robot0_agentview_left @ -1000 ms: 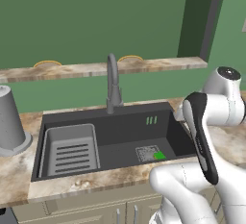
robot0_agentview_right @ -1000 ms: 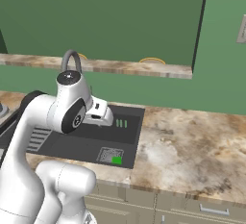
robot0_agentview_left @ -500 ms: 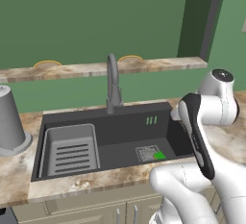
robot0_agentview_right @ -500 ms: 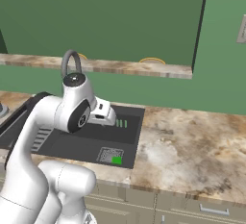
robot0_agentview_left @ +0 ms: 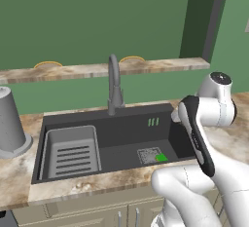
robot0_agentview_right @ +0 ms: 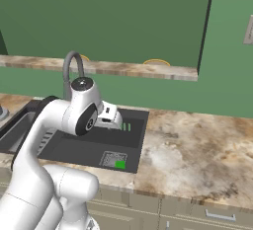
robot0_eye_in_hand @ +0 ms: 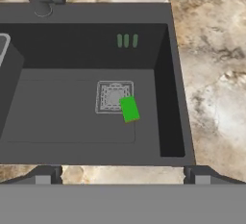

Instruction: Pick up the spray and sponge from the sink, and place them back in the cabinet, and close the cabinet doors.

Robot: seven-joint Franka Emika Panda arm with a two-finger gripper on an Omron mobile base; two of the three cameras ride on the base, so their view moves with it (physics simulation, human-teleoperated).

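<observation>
We see the gripper [robot0_eye_in_hand: 122, 175] above the sink [robot0_eye_in_hand: 163, 88], jaws spread wide, empty; sponge [robot0_eye_in_hand: 129, 109] lies touching the drain grate [robot0_eye_in_hand: 113, 95].

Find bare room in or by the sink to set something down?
Free: sink floor left of the drain grate, up to the ribbed tray; marble counter right of the basin. Crowded: the sponge overlaps the grate's corner.

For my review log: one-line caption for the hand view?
Open fingers hover above the dark sink, where the green sponge lies beside the drain grate.
</observation>
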